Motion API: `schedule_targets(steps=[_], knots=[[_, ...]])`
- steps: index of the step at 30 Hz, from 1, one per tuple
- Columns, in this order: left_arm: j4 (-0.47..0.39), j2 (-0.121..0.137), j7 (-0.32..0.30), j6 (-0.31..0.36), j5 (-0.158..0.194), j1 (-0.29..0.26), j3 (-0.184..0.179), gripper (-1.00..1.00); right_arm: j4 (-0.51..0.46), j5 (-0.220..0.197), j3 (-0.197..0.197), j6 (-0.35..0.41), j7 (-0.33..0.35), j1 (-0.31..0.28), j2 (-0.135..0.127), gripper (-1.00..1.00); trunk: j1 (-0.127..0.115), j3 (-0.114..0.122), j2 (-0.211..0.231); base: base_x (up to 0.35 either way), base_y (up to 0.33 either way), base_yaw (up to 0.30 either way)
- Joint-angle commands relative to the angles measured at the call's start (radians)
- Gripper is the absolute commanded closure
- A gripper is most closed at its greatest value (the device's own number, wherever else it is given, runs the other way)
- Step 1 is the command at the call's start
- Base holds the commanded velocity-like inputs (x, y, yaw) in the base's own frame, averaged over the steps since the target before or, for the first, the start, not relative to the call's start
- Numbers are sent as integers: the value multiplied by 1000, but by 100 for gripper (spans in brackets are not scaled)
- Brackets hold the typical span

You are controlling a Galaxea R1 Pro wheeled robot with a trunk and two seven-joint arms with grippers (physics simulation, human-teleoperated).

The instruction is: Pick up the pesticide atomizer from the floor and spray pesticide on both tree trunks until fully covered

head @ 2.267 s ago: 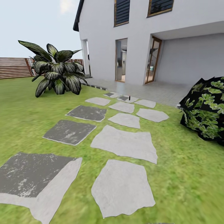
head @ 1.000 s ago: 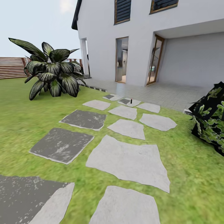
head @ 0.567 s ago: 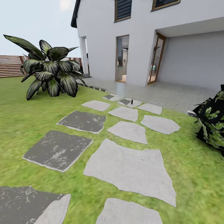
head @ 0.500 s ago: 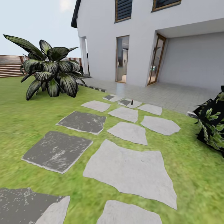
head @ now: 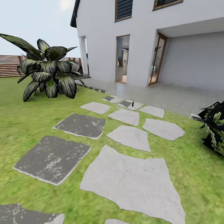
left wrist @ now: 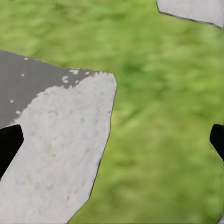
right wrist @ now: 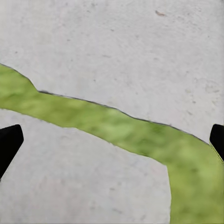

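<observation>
Both hands are wide open and empty: left hand (left wrist: 112, 140) hangs over a stone's edge and grass, right hand (right wrist: 112, 140) over a grassy seam between two stones. The atomizer (head: 133, 102) is a tiny dark thing way up the stone path (head: 130, 183) by the patio (head: 161, 95). Risk I see: it's small and upright, so rolling in too fast could knock it over.

Home garden: lawn (head: 28, 105), stepping stones (head: 133, 180), white house (head: 140, 37), fence (head: 9, 65).
</observation>
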Motion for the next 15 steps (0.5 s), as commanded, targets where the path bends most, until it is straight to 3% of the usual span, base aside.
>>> schedule_targets(steps=[1,15], knots=[[0,0,0,0,0,0,0,-100,0,0,0,0,0,0,0,-100,0,0,0,340,0,0],[0,0,0,0,-1,0,0,-100,0,0,0,0,0,0,0,-100,0,0,0,340,0,0]])
